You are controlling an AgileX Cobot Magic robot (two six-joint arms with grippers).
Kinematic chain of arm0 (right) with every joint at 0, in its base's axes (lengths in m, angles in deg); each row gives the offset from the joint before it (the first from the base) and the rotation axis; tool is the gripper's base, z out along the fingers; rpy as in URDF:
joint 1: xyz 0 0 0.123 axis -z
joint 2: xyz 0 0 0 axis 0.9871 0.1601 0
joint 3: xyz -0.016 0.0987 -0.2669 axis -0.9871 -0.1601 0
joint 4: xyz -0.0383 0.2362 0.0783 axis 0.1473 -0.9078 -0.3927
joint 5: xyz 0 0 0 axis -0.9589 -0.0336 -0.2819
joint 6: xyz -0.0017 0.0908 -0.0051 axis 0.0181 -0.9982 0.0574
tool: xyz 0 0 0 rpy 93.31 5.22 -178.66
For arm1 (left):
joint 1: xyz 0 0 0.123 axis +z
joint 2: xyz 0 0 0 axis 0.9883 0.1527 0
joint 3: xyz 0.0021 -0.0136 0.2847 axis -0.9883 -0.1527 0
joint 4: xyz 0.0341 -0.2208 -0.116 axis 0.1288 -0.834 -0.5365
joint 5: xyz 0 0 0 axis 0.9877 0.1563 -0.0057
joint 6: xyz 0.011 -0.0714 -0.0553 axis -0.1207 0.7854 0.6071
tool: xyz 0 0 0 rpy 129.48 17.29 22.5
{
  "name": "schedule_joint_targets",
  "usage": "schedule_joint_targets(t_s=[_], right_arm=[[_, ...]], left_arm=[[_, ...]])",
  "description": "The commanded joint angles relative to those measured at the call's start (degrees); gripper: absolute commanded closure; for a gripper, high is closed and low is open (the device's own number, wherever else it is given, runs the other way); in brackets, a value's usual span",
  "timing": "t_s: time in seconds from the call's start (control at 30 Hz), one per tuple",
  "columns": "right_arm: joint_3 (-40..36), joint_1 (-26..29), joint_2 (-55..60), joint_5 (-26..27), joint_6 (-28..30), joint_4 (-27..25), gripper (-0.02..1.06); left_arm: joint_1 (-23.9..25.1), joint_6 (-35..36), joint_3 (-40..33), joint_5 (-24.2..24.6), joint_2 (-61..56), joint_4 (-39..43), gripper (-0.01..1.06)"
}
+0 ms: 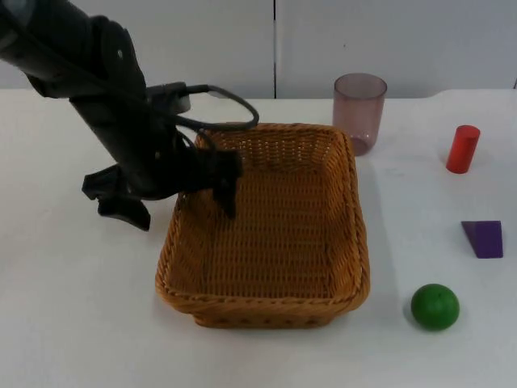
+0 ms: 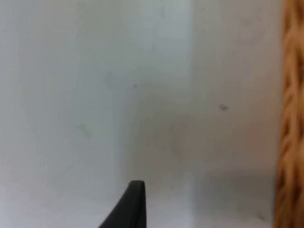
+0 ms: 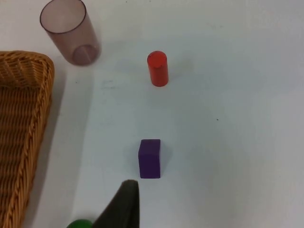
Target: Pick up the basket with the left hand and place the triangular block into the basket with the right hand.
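Top view, L to R: the left gripper (image 1: 216,184) sits at the wicker basket's (image 1: 266,303) left rim, one black finger inside the wall, the rest of the head outside over the white table (image 1: 73,323). It's not clamped on the rim, just straddling it. Basket appears to rest on the table, so the lift looks not yet done. Just beyond the basket's far right corner stands a smoky clear cup (image 1: 359,109), close to the rim. Further right, well apart from the left gripper: a red cylinder (image 1: 463,149), then the purple triangular block (image 1: 484,238) nearer the camera, then a green ball (image 1: 435,306) nearest of all.

Left wrist view: a dark fingertip (image 2: 128,206) over bare table, wicker wall alongside.

Right wrist view: the right gripper's fingertip (image 3: 121,206) hangs above the table with the purple block just ahead of it, red cylinder beyond that, cup further off, ball right beside the tip. The gripper is open. Arm seems to be waiting.

Risks, as I judge: a one-sided rim hold may let the basket tilt or slip on lifting; a swing could knock the cup over. Right arm's descent could nudge the ball, and the wedge's sloped face may squirt out of a pinch.
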Motion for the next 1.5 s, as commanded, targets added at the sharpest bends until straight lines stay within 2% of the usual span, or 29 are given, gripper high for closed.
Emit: schedule_joint_targets(t_s=[0.0, 0.23, 0.33, 0.37, 0.5, 0.53, 0.6, 0.83, 0.93, 1.0, 1.03, 1.1, 1.13, 1.33, 1.47], right_arm=[[0.4, 0.2, 0.0, 0.2, 0.3, 0.3, 0.0], [0.4, 0.2, 0.0, 1.3, 0.3, 0.3, 0.0], [0.4, 0.2, 0.0, 1.5, 0.6, 0.3, 0.0], [0.4, 0.2, 0.0, 1.5, 0.6, 0.3, 0.0], [0.4, 0.2, 0.0, 1.5, 0.7, 0.4, 0.0], [0.4, 0.2, 0.0, 1.5, 0.7, 0.4, 0.0], [0.4, 0.2, 0.0, 1.5, 0.7, 0.4, 0.0], [0.4, 0.2, 0.0, 1.3, 1.9, 0.4, 0.0], [0.4, 0.2, 0.0, 1.3, 1.9, 0.4, 0.0], [0.4, 0.2, 0.0, 1.3, 1.9, 0.4, 0.0], [0.4, 0.2, 0.0, 1.3, 1.9, 0.4, 0.0], [0.4, 0.2, 0.0, 1.4, 1.9, 0.4, 0.0], [0.4, 0.2, 0.0, 1.4, 1.9, 0.4, 0.0], [0.4, 0.2, 0.0, 1.5, 1.9, 0.4, 0.0], [0.4, 0.2, 0.0, 1.5, 1.9, 0.4, 0.0]], left_arm=[[-0.9, 4.3, 0.3, -0.3, 0.0, 4.1, 0.0], [-2.7, 5.9, 0.3, -0.7, 0.1, 5.9, 0.0], [-3.0, 5.9, 0.3, -0.6, 0.1, 5.9, 0.09], [-3.0, 5.9, 0.3, -0.6, 0.1, 5.9, 0.09], [-3.0, 6.1, 0.3, -0.1, 0.3, 5.9, 0.46], [-3.0, 6.1, 0.3, -0.1, 0.3, 5.9, 0.46], [-3.0, 6.1, 0.3, 1.2, 1.1, 5.9, 0.56], [-3.0, 6.1, 0.3, 2.2, 1.9, 5.5, 0.57], [-3.0, 6.1, 0.3, 2.2, 1.9, 5.1, 0.6], [-3.0, 6.1, 0.3, 2.2, 1.9, 5.1, 0.8], [-3.0, 6.1, 0.3, 2.2, 1.9, 5.1, 0.8], [-3.0, 6.2, 0.3, 2.2, 1.9, 4.9, 0.99], [-3.0, 6.2, 0.3, 2.2, 1.9, 4.8, 1.05], [-3.0, 6.2, 0.3, 3.7, 0.8, 4.2, 1.05], [-2.8, 6.2, 0.3, 6.6, -2.9, 1.0, 1.05]])
